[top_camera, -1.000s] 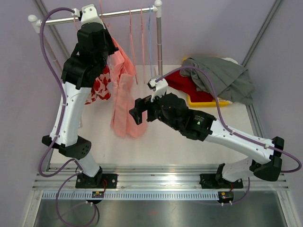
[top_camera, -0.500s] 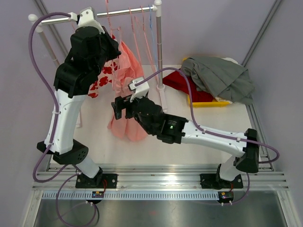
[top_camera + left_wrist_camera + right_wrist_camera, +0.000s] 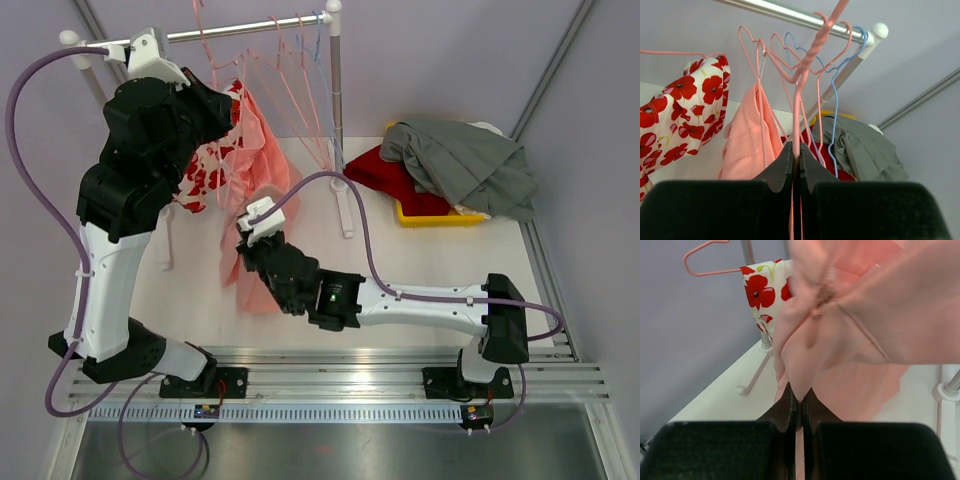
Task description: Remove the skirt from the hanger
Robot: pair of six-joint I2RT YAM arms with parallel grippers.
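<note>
A salmon-pink skirt (image 3: 262, 150) hangs from a pink wire hanger (image 3: 801, 75) below the rail (image 3: 250, 28). My left gripper (image 3: 232, 112) is up by the rail, shut on the hanger's wire below its twisted neck; in the left wrist view its jaws (image 3: 796, 150) pinch the pink wire, with the skirt (image 3: 745, 142) hanging to the left. My right gripper (image 3: 250, 232) is lower down, partway down the skirt. In the right wrist view it (image 3: 799, 395) is shut on a bunched fold of the skirt (image 3: 855, 325).
A white garment with red flowers (image 3: 205, 165) hangs left of the skirt. Empty pink hangers and a blue hanger (image 3: 836, 100) hang on the rail beside the rack's post (image 3: 336, 90). At back right, a yellow tray (image 3: 425, 213) holds grey cloth (image 3: 470, 165) and red cloth (image 3: 380, 170).
My right gripper has swung left to the skirt's lower part and closed from wide open onto the fabric. The left gripper has moved up a little, still holding the hanger.
</note>
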